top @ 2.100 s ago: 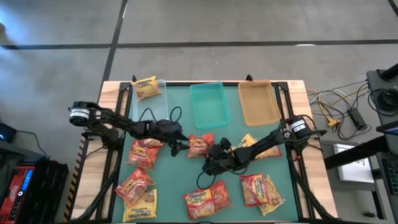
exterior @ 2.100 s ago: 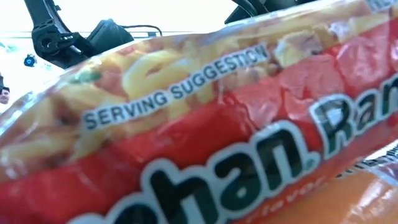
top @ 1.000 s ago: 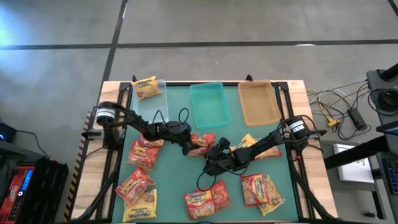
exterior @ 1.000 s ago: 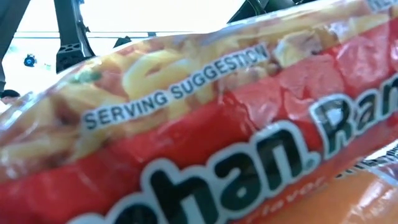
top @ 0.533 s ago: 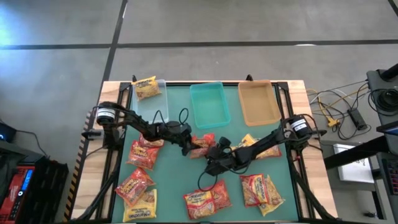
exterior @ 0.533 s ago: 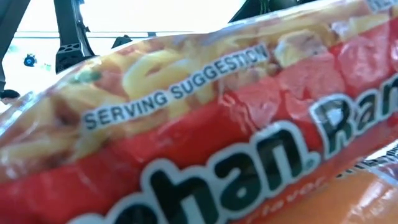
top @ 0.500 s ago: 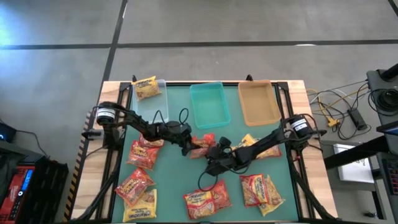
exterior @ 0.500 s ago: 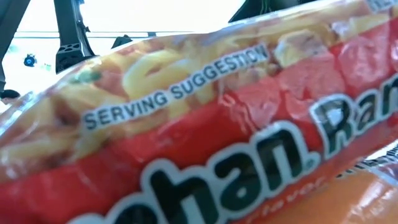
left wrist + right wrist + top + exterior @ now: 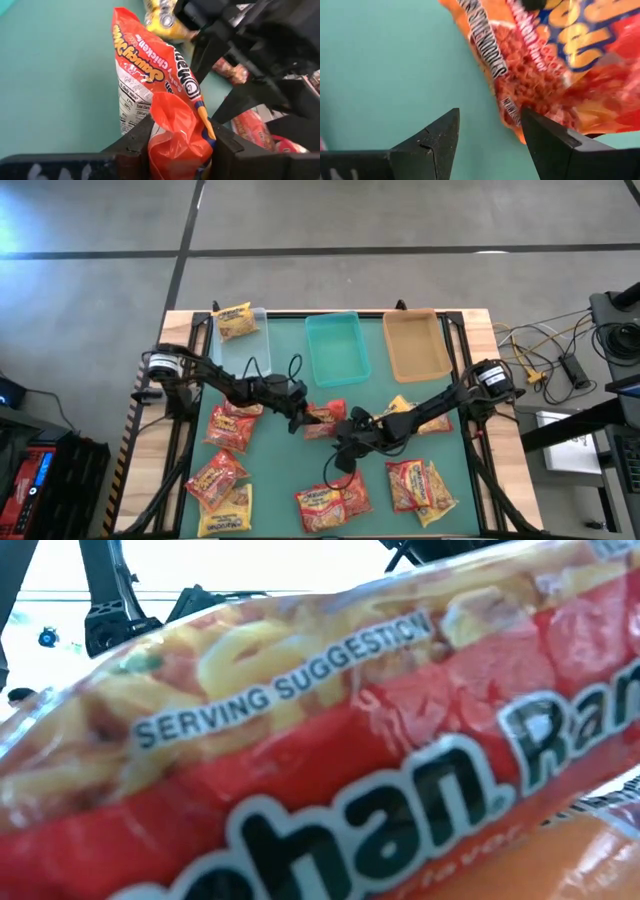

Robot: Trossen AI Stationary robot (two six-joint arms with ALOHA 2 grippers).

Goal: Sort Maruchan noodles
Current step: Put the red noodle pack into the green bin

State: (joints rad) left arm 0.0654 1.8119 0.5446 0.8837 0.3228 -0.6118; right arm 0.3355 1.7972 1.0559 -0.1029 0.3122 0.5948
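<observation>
An orange-red Maruchan noodle packet (image 9: 327,413) sits mid-table on the teal mat, and my left gripper (image 9: 298,418) is shut on its left end. In the left wrist view this packet (image 9: 150,75) stands on edge, stretching away from the fingers. My right gripper (image 9: 340,445) is just near-right of it, open, with bare mat between its fingers (image 9: 435,142). An orange-red packet (image 9: 545,55) lies just beyond them. Other packets lie at the left (image 9: 233,427), the near left (image 9: 215,477), the near middle (image 9: 333,502) and the near right (image 9: 420,483). My left gripper pinches the crumpled end (image 9: 175,132) of the orange-red packet between its two fingers (image 9: 135,145), coming low from the table's left. The packet stands tilted on its long edge. Whether that edge rests on the mat cannot be told.
At the far edge stand a clear tray (image 9: 258,340) holding a yellow packet (image 9: 235,320), a teal tray (image 9: 337,348) and a tan tray (image 9: 416,345). A yellow packet (image 9: 400,405) lies under my right arm. One packet (image 9: 320,740) fills the low view.
My left gripper has stayed at the orange-red packet's left end, and the packet still shows about as wide from above, tipped up on edge. My right arm has shifted slightly toward the table's near edge.
</observation>
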